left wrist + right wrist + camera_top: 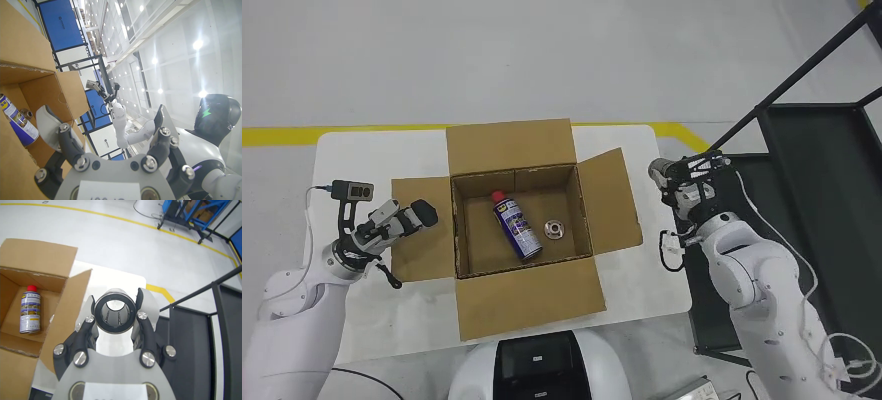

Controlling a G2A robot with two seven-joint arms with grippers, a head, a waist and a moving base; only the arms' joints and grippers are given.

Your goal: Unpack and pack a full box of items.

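Holding the steel bearing sleeve [115, 321] level is the main care here: the right gripper [116, 300] has its jaws clamped on the sleeve's round sides, over the right end of the table [362, 160], just beyond the right flap of the open cardboard box [512, 148]. Whether the sleeve is meant for the table or for the box cannot be told from this moment; either way it looks smooth, heavy and ready to roll. If it is to be set down, I judge it best lowered until it rests on the white top before the jaws part, well in from the edge, since the bare strip between flap and edge is narrow. If it goes into the box, it should rise over the tilted right flap and come down on a free patch of the box bottom. That keeps it apart from the spray can [516, 226], which lies on its side near the middle with its red cap toward the far wall, and from the small flanged metal fitting [554, 229] just right of it. The left gripper [101, 111] hangs over the left flap with its jaws wide apart and nothing in them. The table is white with rounded corners; a black metal rack [822, 170] stands at its right, a yellow line [342, 133] crosses the grey floor beyond, and blue panels [62, 24] stand far off.
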